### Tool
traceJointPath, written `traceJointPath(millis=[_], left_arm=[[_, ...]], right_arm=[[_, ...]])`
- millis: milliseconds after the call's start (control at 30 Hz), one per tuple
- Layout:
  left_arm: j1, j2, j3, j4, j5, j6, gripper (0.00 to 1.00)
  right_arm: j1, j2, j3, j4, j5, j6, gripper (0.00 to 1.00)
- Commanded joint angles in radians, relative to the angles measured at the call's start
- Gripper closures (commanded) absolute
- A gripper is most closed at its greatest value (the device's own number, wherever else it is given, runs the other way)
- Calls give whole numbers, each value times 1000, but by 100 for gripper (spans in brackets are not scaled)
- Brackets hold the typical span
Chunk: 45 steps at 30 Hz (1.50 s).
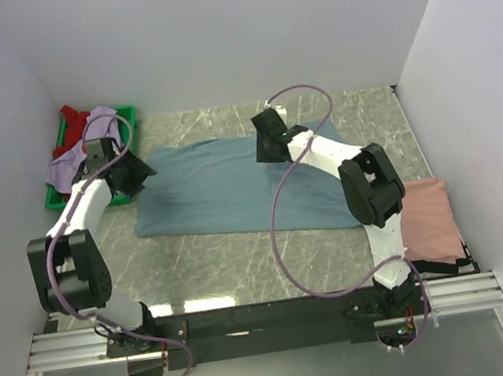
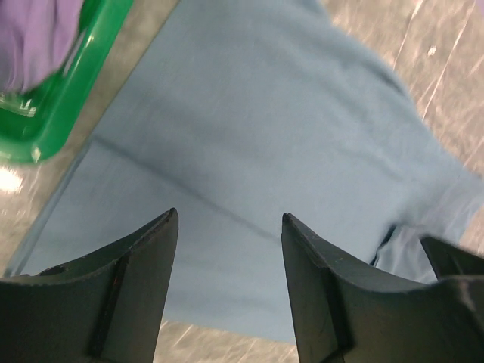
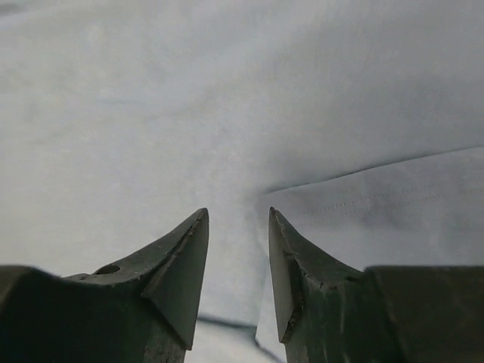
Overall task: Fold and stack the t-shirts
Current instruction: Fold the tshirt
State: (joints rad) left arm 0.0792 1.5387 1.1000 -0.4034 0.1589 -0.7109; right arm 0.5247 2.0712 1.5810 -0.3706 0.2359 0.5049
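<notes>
A dusty grey-blue t-shirt (image 1: 224, 187) lies folded lengthwise across the middle of the table. My left gripper (image 1: 138, 173) hovers over its left end, open with nothing between the fingers (image 2: 229, 219). My right gripper (image 1: 269, 144) is above the shirt's upper middle, jaws parted and empty (image 3: 238, 215), a hemmed edge (image 3: 378, 189) just beyond them. A salmon pink t-shirt (image 1: 430, 217) lies folded at the right edge. A lavender t-shirt (image 1: 76, 160) and a red one (image 1: 73, 119) sit heaped in the green tray (image 1: 58, 197).
The green plastic tray (image 2: 57, 113) stands at the far left against the wall, close to the blue shirt's left end. White walls enclose the table on three sides. The purple cable (image 1: 278, 212) loops over the shirt.
</notes>
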Motion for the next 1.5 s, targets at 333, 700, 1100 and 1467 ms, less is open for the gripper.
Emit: traceJointPath(millis=[333, 700, 1100, 1467], left_arm=[[-73, 444, 502, -41, -217, -93, 40], [-101, 742, 860, -106, -351, -99, 47], [-125, 850, 945, -123, -392, -85, 52], [-127, 870, 959, -141, -400, -82, 84]], right_arm=[[-221, -146, 40, 25, -119, 32, 55], [-327, -138, 11, 97, -184, 40, 55], [-385, -108, 16, 114, -233, 44, 55], [-462, -51, 57, 62, -291, 43, 55]])
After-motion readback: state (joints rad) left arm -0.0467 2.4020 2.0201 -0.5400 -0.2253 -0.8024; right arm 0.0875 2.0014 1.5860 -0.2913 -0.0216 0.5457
